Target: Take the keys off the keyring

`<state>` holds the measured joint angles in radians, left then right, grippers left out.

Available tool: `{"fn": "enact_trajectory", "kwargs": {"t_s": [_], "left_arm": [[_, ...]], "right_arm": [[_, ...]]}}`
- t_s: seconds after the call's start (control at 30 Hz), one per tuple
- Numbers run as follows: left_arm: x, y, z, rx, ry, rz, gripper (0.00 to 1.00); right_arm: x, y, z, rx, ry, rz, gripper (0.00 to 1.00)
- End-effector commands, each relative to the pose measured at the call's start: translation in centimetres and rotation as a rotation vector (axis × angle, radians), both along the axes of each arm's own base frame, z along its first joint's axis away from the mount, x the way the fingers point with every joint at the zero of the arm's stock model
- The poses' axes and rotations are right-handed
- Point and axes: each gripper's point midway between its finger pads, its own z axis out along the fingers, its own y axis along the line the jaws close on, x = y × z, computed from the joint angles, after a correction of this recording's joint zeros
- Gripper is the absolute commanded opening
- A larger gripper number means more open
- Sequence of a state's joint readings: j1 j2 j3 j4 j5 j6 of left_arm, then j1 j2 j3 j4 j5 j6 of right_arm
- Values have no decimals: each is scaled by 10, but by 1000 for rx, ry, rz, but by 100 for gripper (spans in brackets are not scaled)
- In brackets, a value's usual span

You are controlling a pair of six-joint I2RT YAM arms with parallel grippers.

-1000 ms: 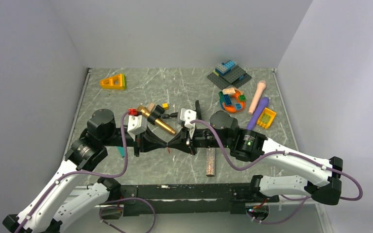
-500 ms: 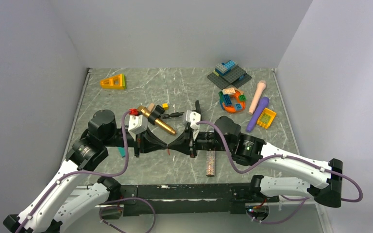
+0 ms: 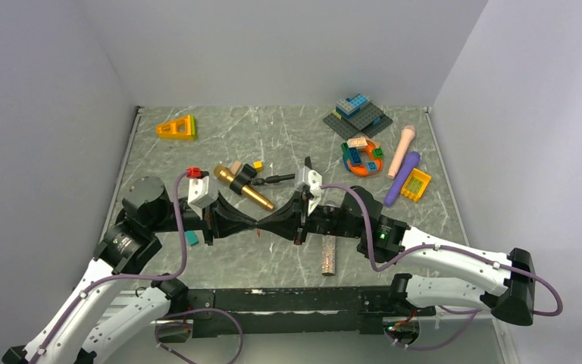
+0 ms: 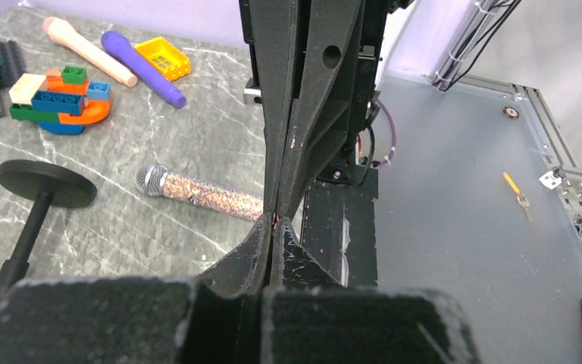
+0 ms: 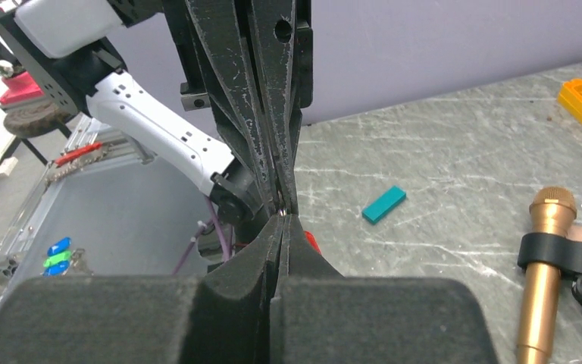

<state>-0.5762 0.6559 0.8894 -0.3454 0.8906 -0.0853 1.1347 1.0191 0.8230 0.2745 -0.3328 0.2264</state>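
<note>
I am squeezing my left gripper (image 3: 251, 222) and my right gripper (image 3: 270, 222) tight shut, tip to tip, up above the desk (image 3: 288, 140). Both are pinching the keyring (image 5: 311, 241) right where they are meeting (only a little red bit is showing, just under the tips).

Overhead; opposed wrist close-ups (fingers (image 3: 236, 218) shared)
</note>
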Motion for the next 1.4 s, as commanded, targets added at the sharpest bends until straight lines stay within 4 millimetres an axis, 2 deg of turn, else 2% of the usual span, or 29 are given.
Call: {"fn": "enact_trajectory", "kwargs": {"t_s": [0.0, 0.43, 0.6, 0.73, 0.93, 1.37], "left_arm": [[1, -4, 37, -80, -99, -8, 0], [8, -8, 70, -182, -111, 24, 0], [14, -9, 86, -234, -97, 55, 0], [13, -7, 106, -301, -111, 65, 0], [7, -5, 124, -380, -124, 56, 0], [20, -5, 133, -442, -82, 109, 0]], "right_arm": [[-14, -2, 62, 206, -59, 47, 0], [-20, -25, 89, 291, -83, 26, 0], [-18, -23, 98, 325, -94, 23, 0], [-18, -20, 109, 369, -108, 26, 0], [-15, -20, 125, 442, -126, 18, 0], [-17, -13, 149, 538, -160, 47, 0]]}}
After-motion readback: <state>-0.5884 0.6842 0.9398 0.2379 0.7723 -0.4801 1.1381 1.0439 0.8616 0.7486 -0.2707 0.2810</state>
